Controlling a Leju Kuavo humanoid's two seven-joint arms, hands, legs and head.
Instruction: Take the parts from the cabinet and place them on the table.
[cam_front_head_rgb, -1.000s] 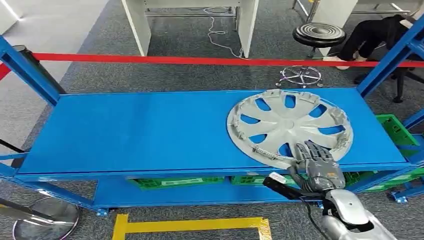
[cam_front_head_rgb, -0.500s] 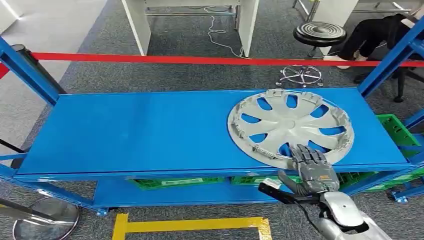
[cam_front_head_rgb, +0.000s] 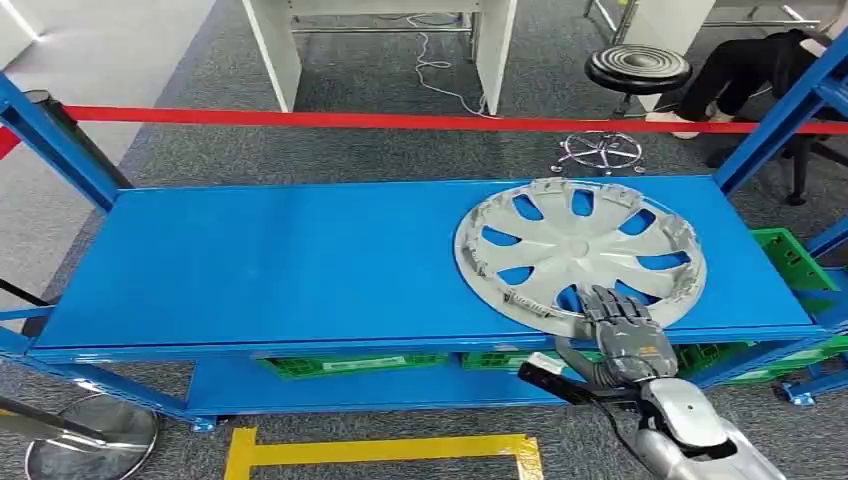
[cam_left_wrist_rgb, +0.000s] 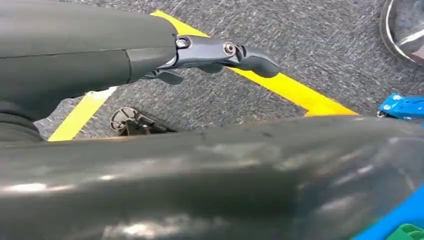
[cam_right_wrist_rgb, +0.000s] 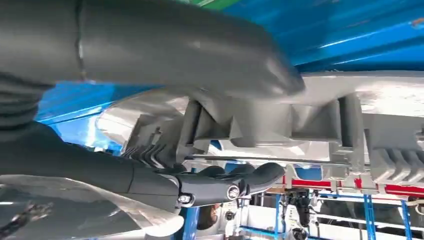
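Gripping the hubcap (cam_front_head_rgb: 580, 250) at its near rim with our right hand (cam_front_head_rgb: 622, 335), fingers over and thumb under, we have it on the shelf (cam_front_head_rgb: 280, 260) toward the right front corner, lift and transfer remaining.

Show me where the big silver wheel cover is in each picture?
Head view: the wheel cover lies on the blue shelf, right side, with the right hand at its near rim.
Right wrist view: its ribbed rim runs close across the middle.
Left wrist view: not in it.
Shared landmark: the blue shelf.
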